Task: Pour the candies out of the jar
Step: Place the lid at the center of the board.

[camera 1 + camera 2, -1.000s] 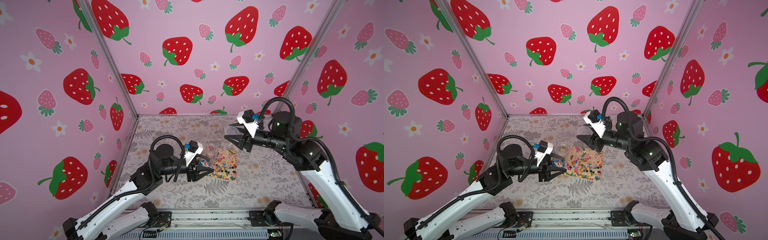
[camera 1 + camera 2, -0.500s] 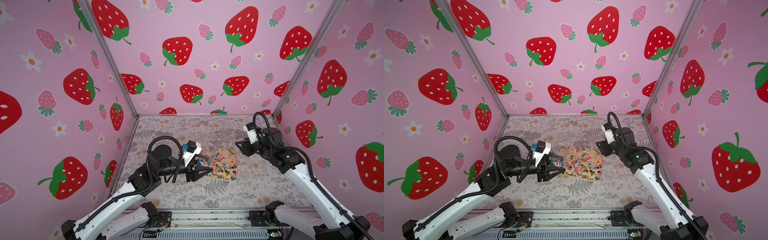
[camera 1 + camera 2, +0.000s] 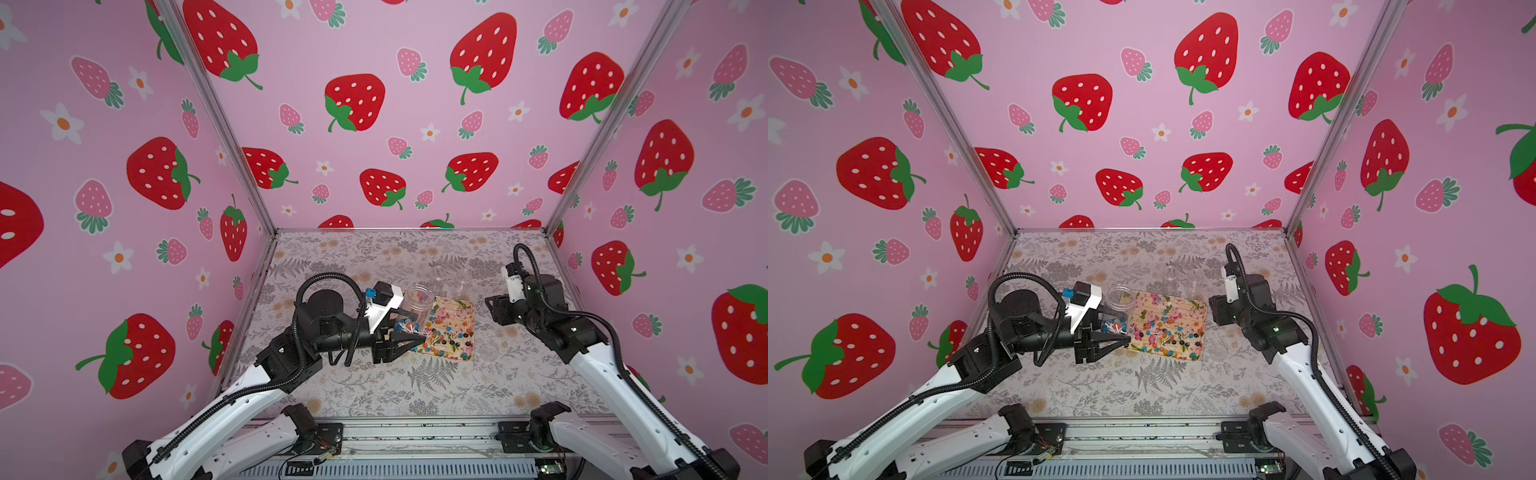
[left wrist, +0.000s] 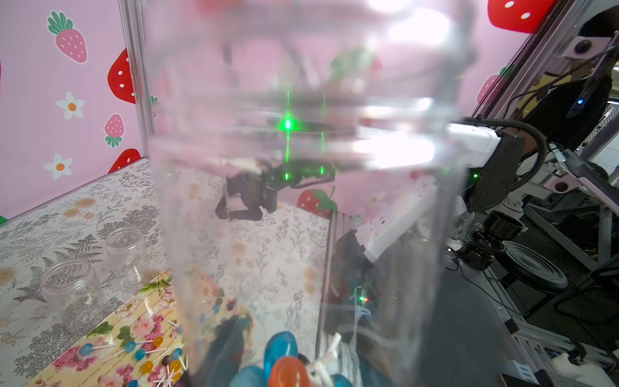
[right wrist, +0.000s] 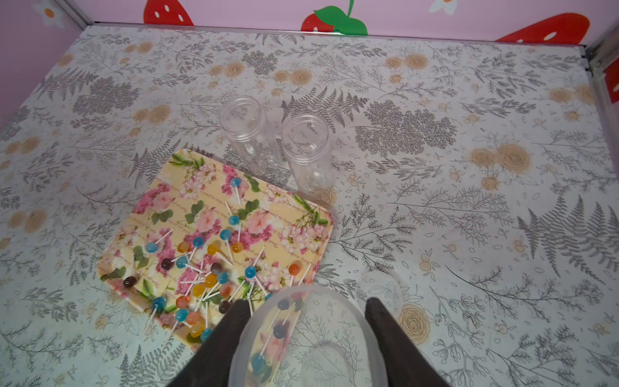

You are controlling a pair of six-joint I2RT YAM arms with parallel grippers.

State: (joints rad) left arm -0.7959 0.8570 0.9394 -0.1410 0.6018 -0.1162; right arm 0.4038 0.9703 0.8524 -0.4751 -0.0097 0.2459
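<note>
Gripping: the left end effector pinches the jar low on its clear wall. In both top views the near finger shows and the far one shows through the jar.
Jar: lifted off the tabletop, roughly upright, at the left edge of the tray; it fills the left wrist view.
On the tray: most candies lie scattered over its near half, sticks pointing every way.
In the jar: a few blue and orange candies sit in its lower end, right beside the left end effector's fingers.
Right end effector: closed on a clear lid, one finger on each side of its rim. It hangs over the tabletop by the tray's right side, well apart from the jar.
Candies to right end effector: the nearest ones on the tray lie just beyond its fingertips, and some show through the lid.
Behind the tray: two empty jars stand upright side by side on the tabletop.
Off the tray's near right corner: a loose lid lies flat on the tabletop.
</note>
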